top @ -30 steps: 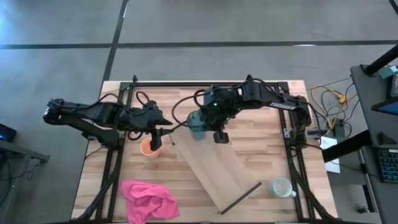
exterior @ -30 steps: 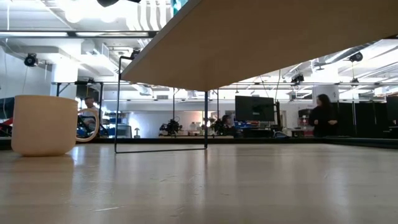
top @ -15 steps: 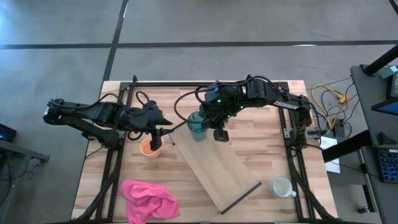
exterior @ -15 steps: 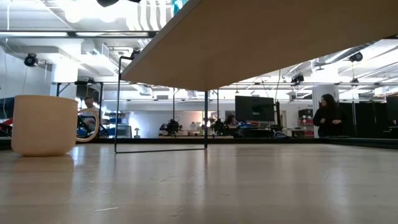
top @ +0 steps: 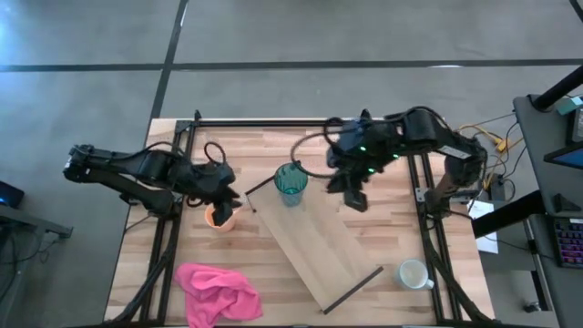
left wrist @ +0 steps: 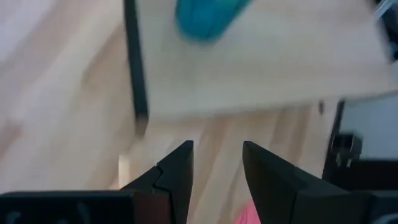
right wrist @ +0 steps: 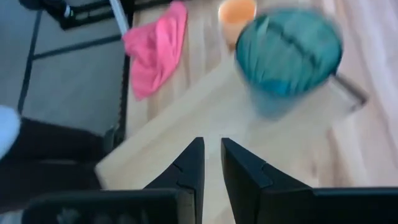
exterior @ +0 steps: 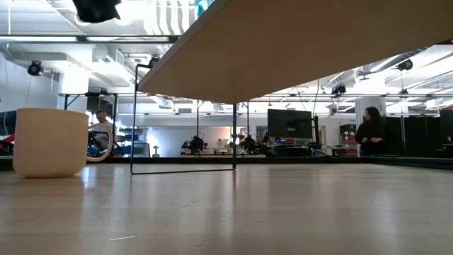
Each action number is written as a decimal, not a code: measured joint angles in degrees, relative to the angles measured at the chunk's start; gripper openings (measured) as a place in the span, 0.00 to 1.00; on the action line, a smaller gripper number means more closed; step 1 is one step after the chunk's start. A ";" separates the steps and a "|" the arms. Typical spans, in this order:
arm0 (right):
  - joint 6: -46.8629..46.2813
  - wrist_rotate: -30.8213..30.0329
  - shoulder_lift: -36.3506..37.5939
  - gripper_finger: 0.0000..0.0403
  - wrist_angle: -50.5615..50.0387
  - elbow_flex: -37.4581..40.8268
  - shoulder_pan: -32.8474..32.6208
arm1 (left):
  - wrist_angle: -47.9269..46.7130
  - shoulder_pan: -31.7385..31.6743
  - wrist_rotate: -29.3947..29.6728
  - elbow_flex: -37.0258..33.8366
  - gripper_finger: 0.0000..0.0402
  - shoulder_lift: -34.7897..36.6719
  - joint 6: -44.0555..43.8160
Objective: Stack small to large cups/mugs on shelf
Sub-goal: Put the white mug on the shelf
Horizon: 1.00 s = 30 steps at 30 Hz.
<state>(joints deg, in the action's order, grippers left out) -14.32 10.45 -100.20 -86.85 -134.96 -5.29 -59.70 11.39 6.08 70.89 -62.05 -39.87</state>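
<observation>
The slatted wooden worktop (top: 364, 269) carries everything, and across its middle the shelf (top: 319, 251) lies at a slant, a long light board with a thin dark bracket at its near-right end. At the shelf's far-left end the teal tumbler (top: 291, 181) stands upright and alone: a second ago the right gripper (top: 354, 197) was close against it, and now that gripper has drawn off to the right, above the shelf's far edge, its fingers only narrowly parted and pinching nothing, as the right wrist view shows. That reads as the tumbler having been set down and released, so the largest vessel looks placed. A crumpled pink cloth (top: 215, 290) lies on the worktop near the left corner, well apart from the cups. The orange mug (top: 218, 217) sits on the worktop just left of the shelf, not yet on it, with the left gripper (top: 224, 199) hovering right over it; that gripper has shifted a little since the earlier frames, and its fingers are spread with nothing between them. The whitish mug (top: 414, 273) waits at the near-right corner of the worktop, beside the shelf's bracket and untouched. Two mugs therefore remain to be moved, and the orange one seems the likely next pick.
</observation>
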 joint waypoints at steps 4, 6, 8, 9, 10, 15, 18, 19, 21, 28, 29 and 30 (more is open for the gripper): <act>-3.79 -2.81 1.48 0.12 -3.23 0.19 -3.27 | -8.25 0.82 -2.58 -0.11 0.31 -0.70 -4.31; -5.76 -5.36 2.19 0.12 -3.17 0.35 -4.87 | -10.51 1.01 -4.00 -0.17 0.31 -1.10 -6.26; -8.97 -7.09 2.40 0.12 -3.19 0.35 -6.15 | -11.89 1.33 -4.98 -0.32 0.31 -1.52 -8.20; -10.73 -7.56 2.49 0.12 -3.15 0.33 -6.57 | -11.81 1.52 -5.47 -0.33 0.31 -1.75 -9.36; -12.61 -7.74 2.53 0.12 -3.15 0.42 -6.98 | -11.55 1.69 -5.64 -0.33 0.31 -1.98 -10.38; -18.91 -9.06 2.39 0.12 -3.15 2.15 -8.54 | -11.36 2.24 -5.81 -0.35 0.31 -4.23 -9.86; -22.28 -9.06 2.87 0.12 -3.13 5.35 -9.06 | -11.37 2.24 -5.88 -0.35 0.31 -5.59 -7.75; -23.96 -9.06 3.29 0.12 -3.12 6.93 -9.13 | -11.28 2.24 -5.88 -0.35 0.31 -6.04 -7.50; -27.98 -9.08 4.71 0.12 -3.12 10.97 -9.49 | -11.29 2.24 -5.89 -0.35 0.31 -6.67 -7.22; -45.11 -9.76 16.08 0.12 -3.23 29.20 -11.91 | -8.40 2.24 -5.85 -0.17 0.31 -6.55 -1.43; -48.18 -10.06 18.00 0.12 -3.27 31.85 -12.65 | -7.54 2.24 -5.84 -0.17 0.31 -6.42 -1.23; -51.06 -10.13 19.98 0.12 -3.17 34.60 -13.52 | -6.79 2.24 -5.85 -0.17 0.31 -6.13 -1.03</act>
<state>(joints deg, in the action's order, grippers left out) -65.38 0.32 -80.22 -90.02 -100.35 -18.82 -66.49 13.63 0.23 70.72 -68.18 -40.90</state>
